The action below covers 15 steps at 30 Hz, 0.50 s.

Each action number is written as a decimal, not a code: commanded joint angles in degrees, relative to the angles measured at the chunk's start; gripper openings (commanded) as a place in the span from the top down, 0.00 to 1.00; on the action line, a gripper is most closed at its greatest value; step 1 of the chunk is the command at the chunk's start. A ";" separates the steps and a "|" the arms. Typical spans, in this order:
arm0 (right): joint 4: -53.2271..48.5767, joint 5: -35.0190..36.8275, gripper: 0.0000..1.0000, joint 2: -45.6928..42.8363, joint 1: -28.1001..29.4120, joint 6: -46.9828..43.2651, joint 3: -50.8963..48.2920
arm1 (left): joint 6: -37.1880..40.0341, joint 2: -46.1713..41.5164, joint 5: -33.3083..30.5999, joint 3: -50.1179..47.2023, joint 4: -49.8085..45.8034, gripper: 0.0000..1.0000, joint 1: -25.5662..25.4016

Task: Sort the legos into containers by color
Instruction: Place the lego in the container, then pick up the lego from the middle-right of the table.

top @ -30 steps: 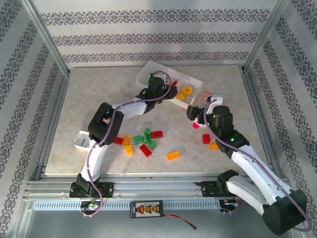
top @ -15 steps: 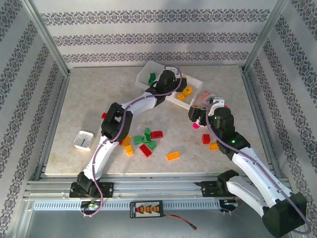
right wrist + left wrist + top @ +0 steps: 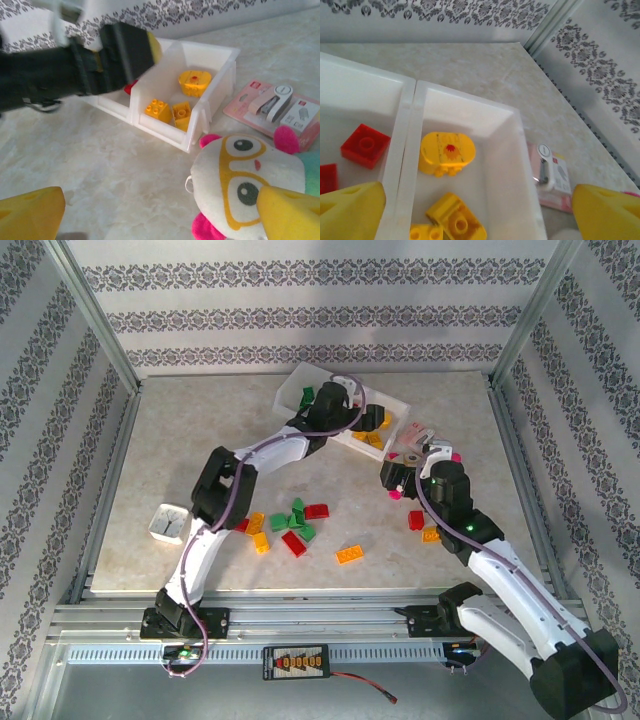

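Both arms reach forward — left tool and right tool gape wide

top cam fixed high at the near edge, looking down over the whole table. left wrist close above the tray, right wrist low, facing it from nearby. all three share the tray.

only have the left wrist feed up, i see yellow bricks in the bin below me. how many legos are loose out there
Observer: About a dozen loose legos in the top view, red, green and orange, clustered toward the near edge.
Operator: where's the right gripper
Observer: The right gripper is open, hovering over a plush toy that lies just beside the tray at its yellow end.
Operator: anything in the third bin
Observer: A green brick sits at the tray's left end in the top view.
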 commanded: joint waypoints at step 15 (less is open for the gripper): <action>-21.81 -0.25 0.02 15.57 -7.98 8.42 4.01 | 24.65 -39.52 14.68 -47.65 12.89 0.01 -1.04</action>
